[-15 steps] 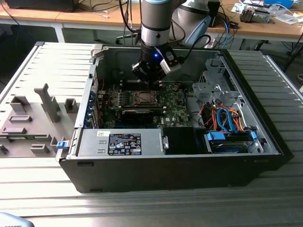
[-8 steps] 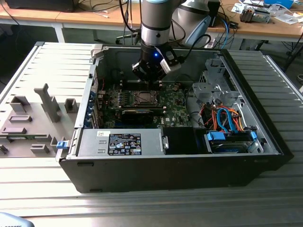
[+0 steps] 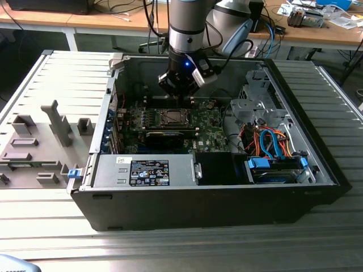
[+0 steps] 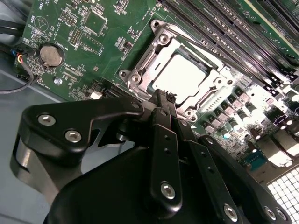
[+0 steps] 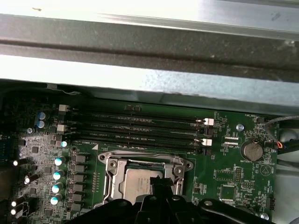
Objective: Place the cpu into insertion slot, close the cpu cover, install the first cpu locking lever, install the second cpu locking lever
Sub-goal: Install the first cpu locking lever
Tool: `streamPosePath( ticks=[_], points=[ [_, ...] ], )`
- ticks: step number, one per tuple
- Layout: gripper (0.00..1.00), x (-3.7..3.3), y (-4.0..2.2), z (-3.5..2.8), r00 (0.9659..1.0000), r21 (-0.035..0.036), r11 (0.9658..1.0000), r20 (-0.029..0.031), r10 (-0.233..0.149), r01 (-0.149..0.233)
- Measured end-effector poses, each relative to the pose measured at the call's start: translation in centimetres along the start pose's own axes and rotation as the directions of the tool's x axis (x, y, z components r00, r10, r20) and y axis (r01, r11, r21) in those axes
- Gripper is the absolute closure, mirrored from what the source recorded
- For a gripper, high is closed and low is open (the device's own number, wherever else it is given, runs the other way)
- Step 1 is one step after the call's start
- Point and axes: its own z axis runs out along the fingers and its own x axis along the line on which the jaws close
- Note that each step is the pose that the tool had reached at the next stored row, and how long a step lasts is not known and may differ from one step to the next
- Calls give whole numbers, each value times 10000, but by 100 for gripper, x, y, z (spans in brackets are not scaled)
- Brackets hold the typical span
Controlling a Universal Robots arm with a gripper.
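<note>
Second wrist view: cpu (image 4: 180, 77) seated in insertion slot (image 4: 216, 95), just beyond the fingertips | cpu cover (image 4: 140, 70) closed flat around the chip | gripper (image 4: 164, 95) clenched, fingers together, holding nothing, tips just over the cover's near edge | green motherboard (image 4: 70, 42) around | computer case (image 3: 317, 164) encloses all.

Exterior view: even, bright room light, sharp; case interior (image 3: 170, 122) shaded. First wrist view: case wall (image 5: 149, 18) blown out w/ glare up top, board dimmer. Second wrist view: glare on cpu (image 4: 181, 77) and lower right; gripper (image 4: 163, 100) foreground slightly soft.
</note>
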Motion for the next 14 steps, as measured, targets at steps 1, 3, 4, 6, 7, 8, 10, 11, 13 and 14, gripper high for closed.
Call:
streamPosePath(
  ticks=[1, 3, 4, 6, 7, 8, 10, 11, 13, 14],
  points=[
    [89, 0, 0, -6, 10000, 0, 10000, 0, 0, 0],
    [89, 0, 0, -23, 10000, 0, 10000, 0, 1, -1],
    [89, 0, 1, -36, 10000, 0, 10000, 0, 1, -1],
    [89, 0, 1, -57, 10000, 0, 10000, 0, 1, -1],
    [89, 0, 2, -71, 10000, 0, 10000, 0, 1, -1],
    [89, 1, 2, -80, 10000, 0, 10000, -1, 1, -1],
    [89, 1, 2, -99, 10000, 1, 10000, 0, 1, -1],
    [89, 1, 2, -114, 10000, 1, 10000, 0, 1, -1],
    [89, 0, 3, -120, 10000, -2, 10000, 2, 1, -1],
    [89, 0, 3, -121, 10000, -2, 10000, 2, 1, -1]
  ],
)
